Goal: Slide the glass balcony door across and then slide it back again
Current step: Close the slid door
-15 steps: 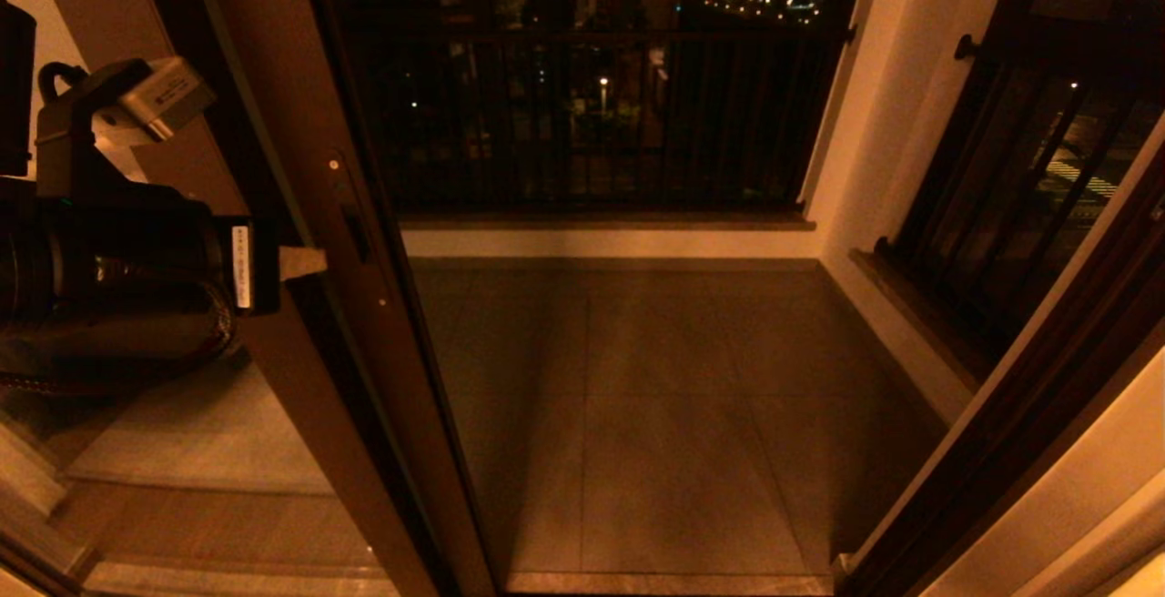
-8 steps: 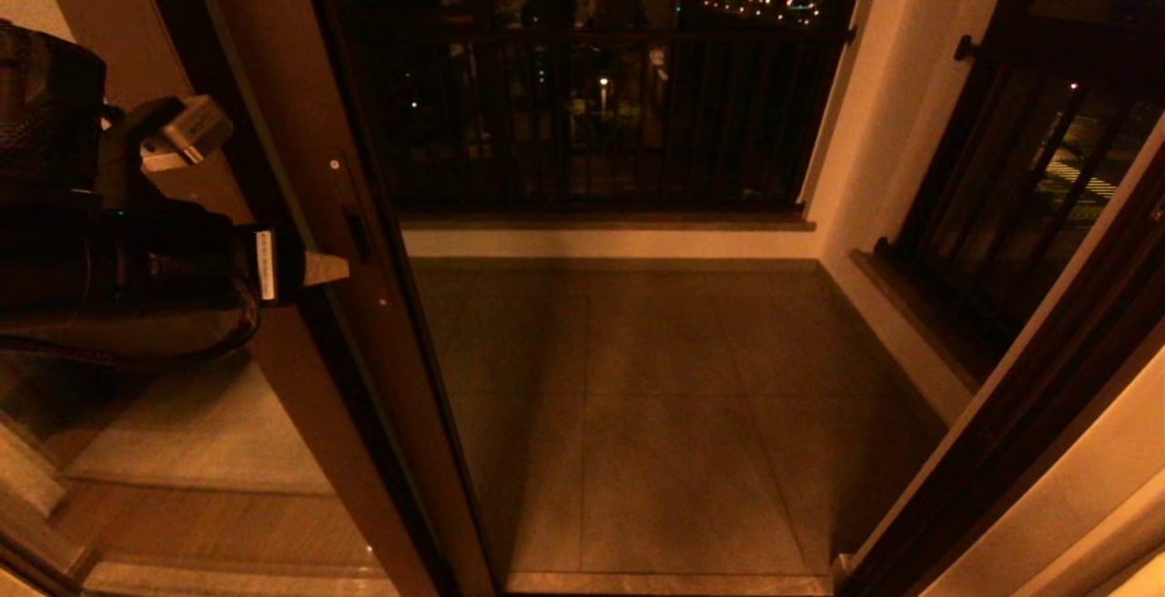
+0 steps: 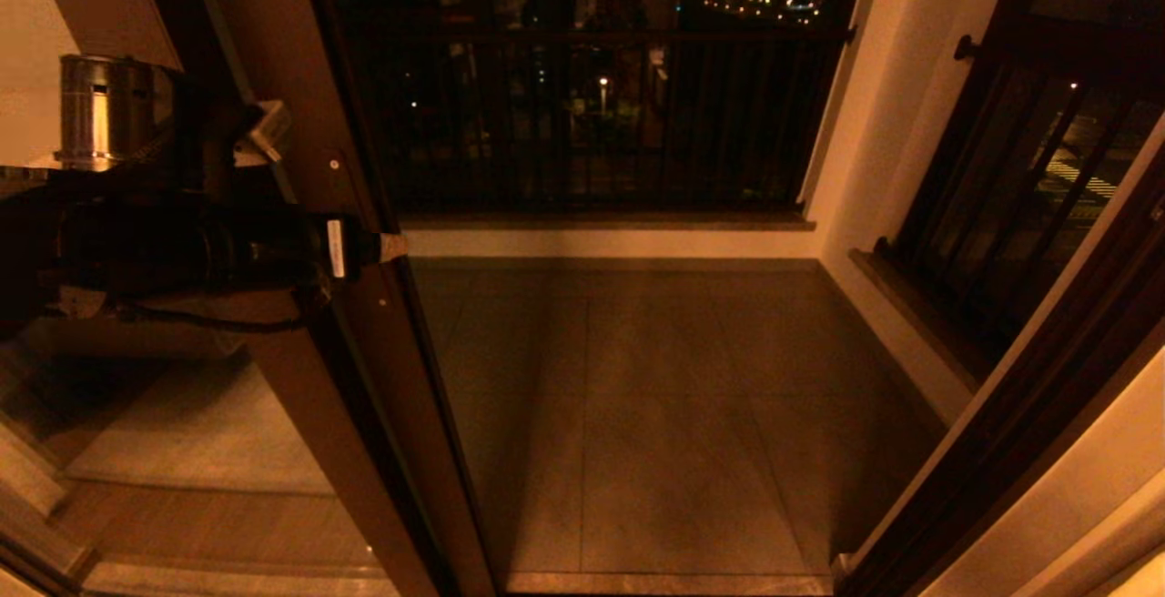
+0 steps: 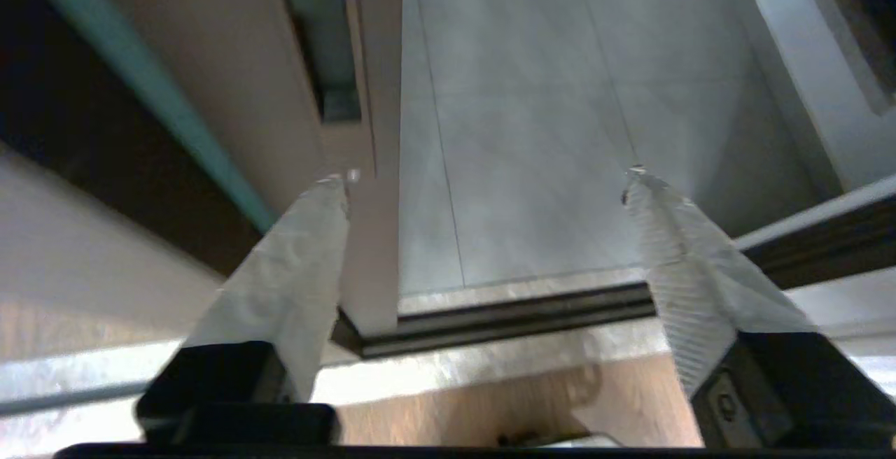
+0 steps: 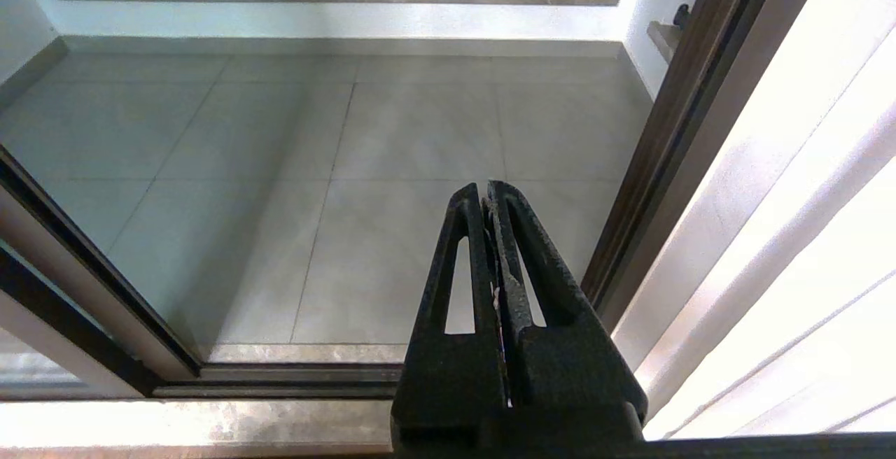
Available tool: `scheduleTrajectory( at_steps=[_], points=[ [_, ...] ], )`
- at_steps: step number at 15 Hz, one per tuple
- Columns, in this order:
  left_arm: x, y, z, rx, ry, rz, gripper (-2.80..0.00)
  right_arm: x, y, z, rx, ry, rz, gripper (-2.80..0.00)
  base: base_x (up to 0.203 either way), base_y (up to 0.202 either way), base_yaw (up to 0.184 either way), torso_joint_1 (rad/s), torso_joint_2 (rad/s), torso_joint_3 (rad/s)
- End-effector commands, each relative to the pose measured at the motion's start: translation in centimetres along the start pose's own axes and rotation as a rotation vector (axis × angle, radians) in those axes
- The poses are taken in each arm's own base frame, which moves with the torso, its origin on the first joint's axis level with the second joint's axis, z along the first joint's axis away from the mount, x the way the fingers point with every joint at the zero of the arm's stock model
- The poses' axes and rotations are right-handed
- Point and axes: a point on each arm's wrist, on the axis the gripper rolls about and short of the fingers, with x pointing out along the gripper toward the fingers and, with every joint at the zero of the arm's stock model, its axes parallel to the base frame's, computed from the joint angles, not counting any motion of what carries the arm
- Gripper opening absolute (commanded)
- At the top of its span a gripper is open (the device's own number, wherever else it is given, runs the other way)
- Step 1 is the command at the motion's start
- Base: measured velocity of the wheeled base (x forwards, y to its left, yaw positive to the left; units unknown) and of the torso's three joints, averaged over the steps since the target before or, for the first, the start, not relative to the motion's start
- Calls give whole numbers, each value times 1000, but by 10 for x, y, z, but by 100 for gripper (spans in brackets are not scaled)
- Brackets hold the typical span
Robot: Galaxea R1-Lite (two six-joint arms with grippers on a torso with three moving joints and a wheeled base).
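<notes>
- Head view, far left: left arm reaches in level across the glass, with the left gripper (image 3: 393, 247) at the leading edge of the glass balcony door (image 3: 300, 124), roughly level with the recessed handle (image 4: 323, 53) in the brown stile.
- Left wrist view: jaws spread wide, holding nothing. One taped fingertip (image 4: 329, 196) lies against or just beside the stile face; the other hangs out over the open doorway. The stile edge sits between them, nearer the one finger.
- Door position: pushed to the left of the opening, doorway wide open; floor track (image 4: 504, 319) shows dark and bare under the stile's foot. Frosted band not visible from here.
- Centre: balcony tiles (image 3: 655, 397), railing (image 3: 592, 106) beyond, night lights behind.
- Right: fixed door frame (image 3: 1028, 415) runs up the right side. Right gripper (image 5: 490, 196) parked well above the floor, out of the head view, fingers pressed together, empty.
- Judgement: first slide looks done; return slide not yet begun.
- Risks: a close aimed off the stile edge would pinch air or skid on the smooth frame. Pushing with one fingertip only could let it slip off the edge into the gap. A sideways pull not in line with the track may bind the panel and load the wrist.
</notes>
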Motion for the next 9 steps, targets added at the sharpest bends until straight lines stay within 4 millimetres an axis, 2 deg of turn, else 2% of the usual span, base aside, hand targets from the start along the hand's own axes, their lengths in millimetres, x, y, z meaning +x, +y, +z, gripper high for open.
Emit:
scheduleTrajectory(
  at_steps=[1,9],
  points=[
    [21,1,-7,5,26,2,0,0,0,0,-1,1,1,-280,0,0,0,0,0,0],
    [41,11,-8,10,24,-5,0,0,0,0,-1,1,1,-280,0,0,0,0,0,0]
  ],
)
